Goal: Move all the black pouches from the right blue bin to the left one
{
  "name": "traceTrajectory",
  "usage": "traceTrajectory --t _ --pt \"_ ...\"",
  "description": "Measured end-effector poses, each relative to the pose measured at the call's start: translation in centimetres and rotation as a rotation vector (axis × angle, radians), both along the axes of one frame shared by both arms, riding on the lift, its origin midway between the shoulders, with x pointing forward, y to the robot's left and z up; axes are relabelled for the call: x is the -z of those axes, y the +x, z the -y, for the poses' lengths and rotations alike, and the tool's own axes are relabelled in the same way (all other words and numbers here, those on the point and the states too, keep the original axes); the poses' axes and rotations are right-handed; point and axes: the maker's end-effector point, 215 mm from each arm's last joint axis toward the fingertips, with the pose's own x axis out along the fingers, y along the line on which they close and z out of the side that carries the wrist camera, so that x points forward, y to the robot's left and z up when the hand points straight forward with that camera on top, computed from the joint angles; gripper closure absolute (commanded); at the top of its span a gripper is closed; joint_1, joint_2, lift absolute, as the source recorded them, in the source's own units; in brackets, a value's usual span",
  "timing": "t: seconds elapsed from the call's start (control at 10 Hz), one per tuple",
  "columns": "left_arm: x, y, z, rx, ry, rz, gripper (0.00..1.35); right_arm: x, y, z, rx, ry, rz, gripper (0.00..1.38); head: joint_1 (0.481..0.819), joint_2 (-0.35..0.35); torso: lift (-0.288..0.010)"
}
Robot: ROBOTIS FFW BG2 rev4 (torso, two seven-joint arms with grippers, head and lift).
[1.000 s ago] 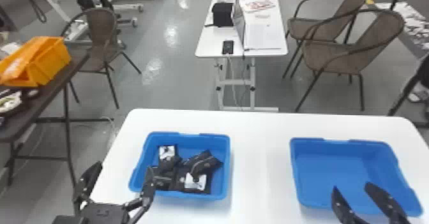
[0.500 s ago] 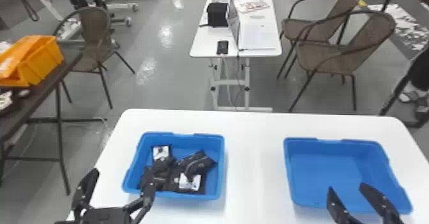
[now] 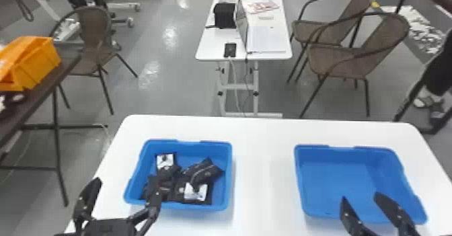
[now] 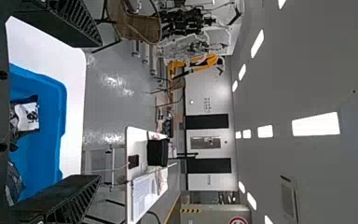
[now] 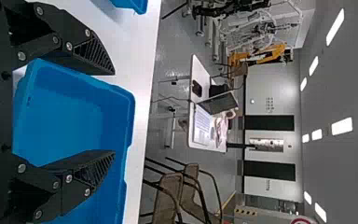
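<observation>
Black pouches and the left blue bin holding them have shifted leftward in the head view. They lie toward the desk's left edge, beside the spread, empty left hand. Right hand, also parted and empty, is above the right blue bin. Transfer looks finished; next, withdraw both.

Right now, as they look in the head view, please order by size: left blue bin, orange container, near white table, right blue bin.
1. Near white table
2. Right blue bin
3. Left blue bin
4. Orange container, partly cut off at the view's edge
</observation>
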Motion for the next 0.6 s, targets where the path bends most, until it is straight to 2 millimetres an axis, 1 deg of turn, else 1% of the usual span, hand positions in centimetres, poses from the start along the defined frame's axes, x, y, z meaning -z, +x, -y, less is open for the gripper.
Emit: traceTrajectory --t 0.4,0.6 --pt "-0.05 0.22 -0.23 -0.007 -0.001 0.0 0.0 0.0 0.15 0.07 0.005 0.007 0.001 0.47 0.695 0.091 0.0" --pt "0.04 0.38 -0.04 0.002 0.0 -0.005 0.0 0.06 0.2 0.12 0.01 0.014 0.0 0.47 0.695 0.088 0.0"
